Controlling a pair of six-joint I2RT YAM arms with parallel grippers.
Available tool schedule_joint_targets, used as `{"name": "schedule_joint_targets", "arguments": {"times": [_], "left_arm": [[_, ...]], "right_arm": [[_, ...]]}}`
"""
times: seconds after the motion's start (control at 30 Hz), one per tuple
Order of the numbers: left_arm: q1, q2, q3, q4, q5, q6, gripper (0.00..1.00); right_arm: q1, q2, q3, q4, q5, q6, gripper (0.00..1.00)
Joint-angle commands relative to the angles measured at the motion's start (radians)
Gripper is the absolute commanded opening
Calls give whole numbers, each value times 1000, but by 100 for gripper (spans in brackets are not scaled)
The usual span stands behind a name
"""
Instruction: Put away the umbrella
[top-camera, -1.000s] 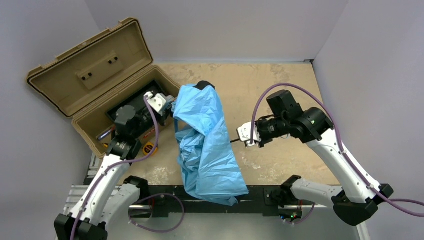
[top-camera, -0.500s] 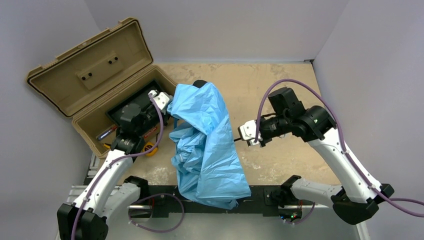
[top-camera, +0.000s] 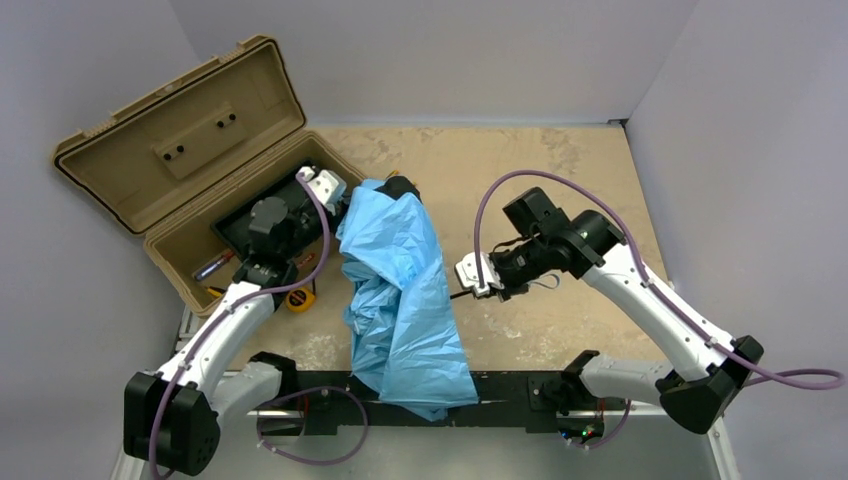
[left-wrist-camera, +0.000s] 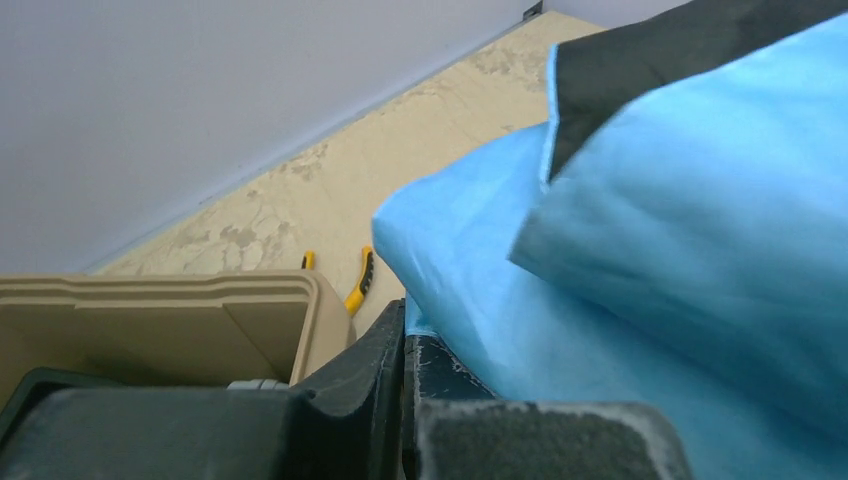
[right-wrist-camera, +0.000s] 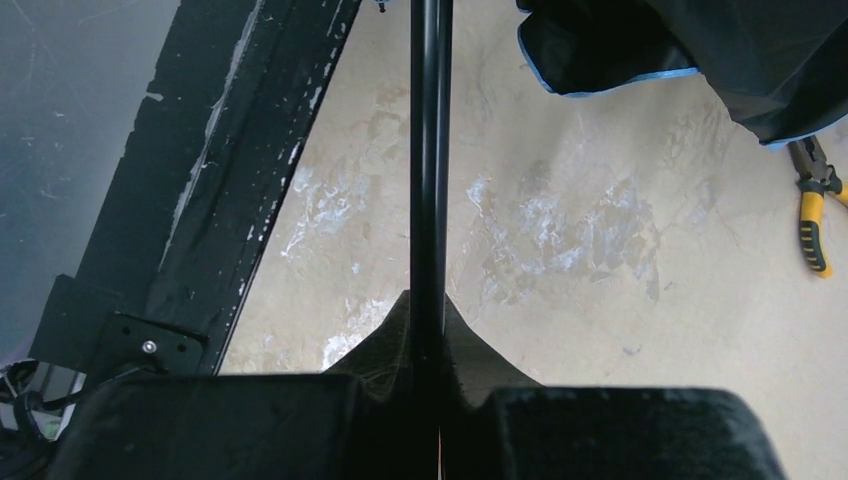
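Over the middle of the bench (top-camera: 560, 170), the umbrella (top-camera: 400, 290) hangs as one big crumpled sheet of sky-blue fabric. It runs from just beside the open tan toolbox (top-camera: 130, 160) on the left edge down to the near edge, where the bottom drapes over the black rail (top-camera: 520, 385). Up top, the left end effector (left-wrist-camera: 403, 345) is closed, pinching the edge of the fabric right next to the toolbox rim. On the other side, the right end effector (right-wrist-camera: 428, 330) is clamped tight on the thin black shaft (right-wrist-camera: 428, 150) poking out of the canopy's right side. Some yellow-handled pliers (right-wrist-camera: 812, 215) lie flat on the bench near the fabric. From the right wrist view the canopy's underside looks dark.
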Motion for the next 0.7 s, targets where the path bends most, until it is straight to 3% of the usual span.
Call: {"name": "schedule_joint_targets", "arguments": {"times": [0.0,0.4,0.53,0.67], "left_arm": [[7,5,24,175,66,-45,0],[6,83,142,151,377,42,0],[-4,112,169,149,419,83,0],[-15,149,240,37,432,195,0]], "right_arm": [[8,9,-11,50,-13,29,0],[7,63,-39,42,123,55,0],[5,64,-30,27,153,55,0],[-17,50,-38,12,168,42,0]]}}
